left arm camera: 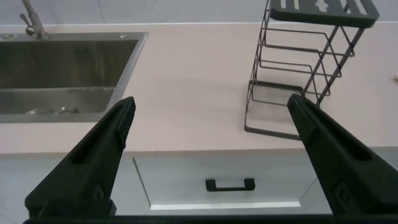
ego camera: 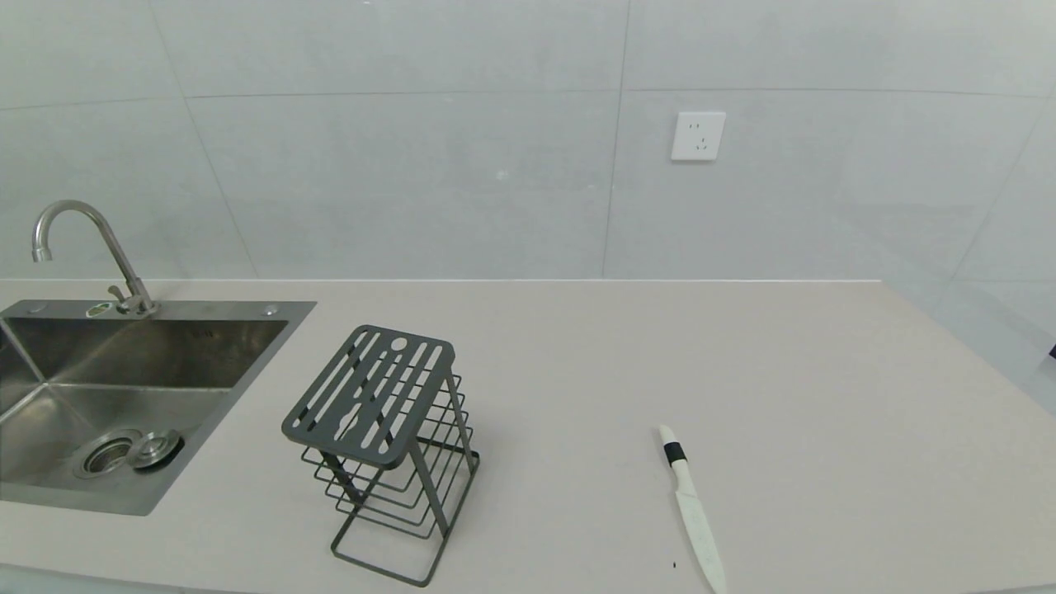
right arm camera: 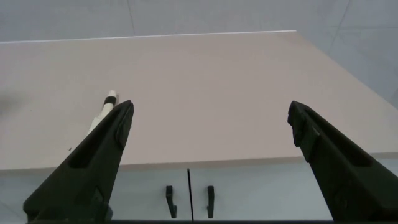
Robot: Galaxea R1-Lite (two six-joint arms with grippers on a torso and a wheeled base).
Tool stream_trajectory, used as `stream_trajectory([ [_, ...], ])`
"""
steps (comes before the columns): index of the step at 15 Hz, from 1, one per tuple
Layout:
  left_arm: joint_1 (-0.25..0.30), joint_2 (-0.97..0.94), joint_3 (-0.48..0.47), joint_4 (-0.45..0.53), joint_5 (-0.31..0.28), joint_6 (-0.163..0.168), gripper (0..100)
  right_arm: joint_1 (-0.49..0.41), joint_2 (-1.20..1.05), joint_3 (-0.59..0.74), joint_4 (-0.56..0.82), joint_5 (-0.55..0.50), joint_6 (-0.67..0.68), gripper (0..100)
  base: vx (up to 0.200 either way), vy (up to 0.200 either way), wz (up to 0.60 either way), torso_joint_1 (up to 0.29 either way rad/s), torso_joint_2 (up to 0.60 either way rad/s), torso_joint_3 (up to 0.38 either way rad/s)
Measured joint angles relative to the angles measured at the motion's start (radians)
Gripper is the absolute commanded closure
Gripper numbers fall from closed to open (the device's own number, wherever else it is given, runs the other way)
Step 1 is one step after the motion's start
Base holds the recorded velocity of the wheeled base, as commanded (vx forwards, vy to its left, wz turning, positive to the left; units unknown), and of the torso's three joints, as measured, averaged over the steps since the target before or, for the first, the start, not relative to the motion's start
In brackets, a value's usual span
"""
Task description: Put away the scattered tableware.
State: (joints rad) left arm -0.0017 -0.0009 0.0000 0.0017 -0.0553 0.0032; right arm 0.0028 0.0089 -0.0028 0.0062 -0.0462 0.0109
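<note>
Left claw (left arm camera: 211,102): fingers spread wide, nothing held. It hung out in front of the worktop's (ego camera: 742,371) front edge, off the surface, facing the wall across it. A drawer front with a black handle (left arm camera: 230,185) sat below it. Sink (ego camera: 148,351) and rack (ego camera: 384,450) both lay beyond its fingers.

Right claw (right arm camera: 211,107): same pose, wide open and empty, off the front edge further along the right side. Two cabinet doors below it, each with a black handle (right arm camera: 169,200). It touched nothing.

Knife (ego camera: 691,507): lay flat on the worktop, right of the rack and well apart from it, near the front edge. White handle with a black band, pointing toward the wall; pale blade pointing toward the front edge. In the right wrist view the handle end poked out past one finger of the right claw, farther in on the worktop.

Rack: dark wire frame, upright, slotted plate on top tilted down toward the front. Nothing in the slots. It stood between sink and knife, just right of the sink.

Sink: steel, set into the worktop's left end, with drain and stopper at the bottom. Curved faucet (ego camera: 82,247) at its back rim.

Worktop: pale beige, matte. Wall behind: large grey tiles, with a white outlet (ego camera: 698,136) above the right half.
</note>
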Motion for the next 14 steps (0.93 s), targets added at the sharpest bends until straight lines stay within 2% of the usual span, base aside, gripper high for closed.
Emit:
stream_trajectory([
  [4,0.000,0.000,0.000,-0.001,0.000,-0.008,0,0.000,0.000,0.000,0.000,0.000,0.000,0,0.000,0.000,0.00,0.102,-0.03,0.071],
  [8,0.000,0.000,0.000,-0.002,-0.005,-0.002,0,0.000,0.000,0.000,0.000,0.000,0.000,0,0.000,0.000,0.00,0.111,-0.25,-0.138],
  [14,0.000,0.000,0.000,-0.002,-0.008,-0.010,0,0.000,0.000,0.001,0.000,0.023,0.001,0,0.000,0.000,0.00,0.008,-0.02,-0.008],
])
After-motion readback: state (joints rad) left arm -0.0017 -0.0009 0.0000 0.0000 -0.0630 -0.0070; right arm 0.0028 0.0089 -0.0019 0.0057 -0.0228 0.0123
